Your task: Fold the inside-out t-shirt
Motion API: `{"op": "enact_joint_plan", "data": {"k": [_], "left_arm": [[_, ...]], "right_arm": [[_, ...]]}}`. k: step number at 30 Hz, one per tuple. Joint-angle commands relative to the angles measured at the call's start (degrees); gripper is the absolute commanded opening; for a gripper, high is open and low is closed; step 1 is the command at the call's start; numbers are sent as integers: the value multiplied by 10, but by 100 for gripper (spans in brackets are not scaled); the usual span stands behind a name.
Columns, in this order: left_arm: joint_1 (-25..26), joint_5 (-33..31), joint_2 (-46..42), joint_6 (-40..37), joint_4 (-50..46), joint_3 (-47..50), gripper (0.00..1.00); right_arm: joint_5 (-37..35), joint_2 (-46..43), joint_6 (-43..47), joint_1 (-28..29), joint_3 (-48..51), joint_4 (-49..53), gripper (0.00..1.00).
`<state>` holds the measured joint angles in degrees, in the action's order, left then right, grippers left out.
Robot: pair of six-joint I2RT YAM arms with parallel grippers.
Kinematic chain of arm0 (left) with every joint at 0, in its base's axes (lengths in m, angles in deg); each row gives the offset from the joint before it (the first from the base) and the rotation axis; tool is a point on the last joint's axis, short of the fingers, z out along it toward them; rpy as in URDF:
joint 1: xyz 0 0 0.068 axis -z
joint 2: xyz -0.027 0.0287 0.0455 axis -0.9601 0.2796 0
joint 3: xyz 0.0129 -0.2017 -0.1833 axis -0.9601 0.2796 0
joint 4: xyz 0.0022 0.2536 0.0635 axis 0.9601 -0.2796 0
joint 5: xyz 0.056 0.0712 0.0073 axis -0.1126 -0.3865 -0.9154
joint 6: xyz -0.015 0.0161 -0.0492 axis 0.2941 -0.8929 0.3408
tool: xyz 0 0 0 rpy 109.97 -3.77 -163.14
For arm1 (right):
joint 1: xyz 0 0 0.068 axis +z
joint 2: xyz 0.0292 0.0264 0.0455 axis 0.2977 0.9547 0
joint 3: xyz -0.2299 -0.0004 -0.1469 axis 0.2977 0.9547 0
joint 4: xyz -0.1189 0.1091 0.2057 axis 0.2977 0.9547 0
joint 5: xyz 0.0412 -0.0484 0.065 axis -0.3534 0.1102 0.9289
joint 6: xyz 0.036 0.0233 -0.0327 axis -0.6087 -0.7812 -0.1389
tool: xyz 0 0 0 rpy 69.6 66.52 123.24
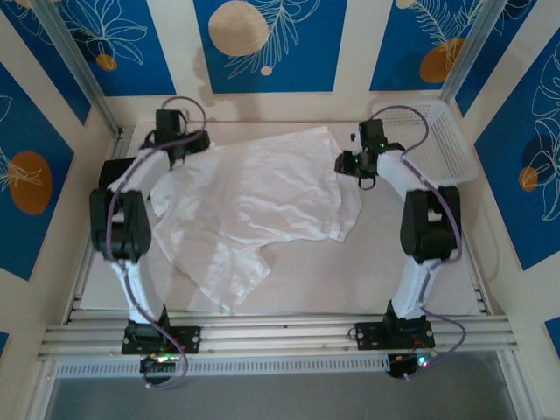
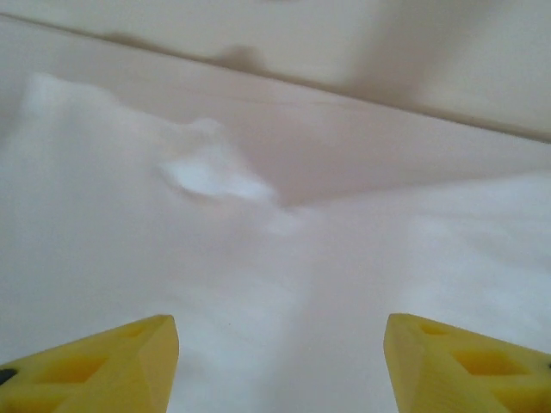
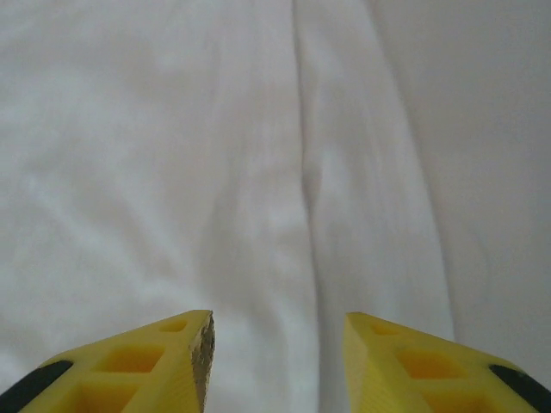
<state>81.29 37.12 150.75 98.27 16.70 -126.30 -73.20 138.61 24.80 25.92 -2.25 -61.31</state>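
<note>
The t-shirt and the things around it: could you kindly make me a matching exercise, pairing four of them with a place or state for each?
Things:
1. t-shirt
2. basket
3. left gripper
4. right gripper

Places or states:
A. at the far right corner of the table
B. open, over a long crease in the cloth at the shirt's right side
C. spread out, rumpled, across the middle of the table
D. open, at the shirt's far left edge

Pairs: 1-C, 2-A, 3-D, 4-B
</note>
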Motion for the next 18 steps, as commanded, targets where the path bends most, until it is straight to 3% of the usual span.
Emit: {"op": "enact_joint_plan", "data": {"k": [1,4,6,12,18], "left_arm": [[98,57,-112,-3,225,173,62],[184,97,-149,-57,360,311,58],[243,100,-154,-118,389,361,57],[358,65,-98,-236,352,389,58],[400,-36,-11,-290,215,289,55]], "right_arm": [[-42,-87,-24,50,111,46,46],[-42,-135,-46,74,189,67,46],[-40,-154,-63,90,226,64,46],[-42,-125,-100,107,273,21,46],[-38,-94,-93,103,265,-16,40]]}}
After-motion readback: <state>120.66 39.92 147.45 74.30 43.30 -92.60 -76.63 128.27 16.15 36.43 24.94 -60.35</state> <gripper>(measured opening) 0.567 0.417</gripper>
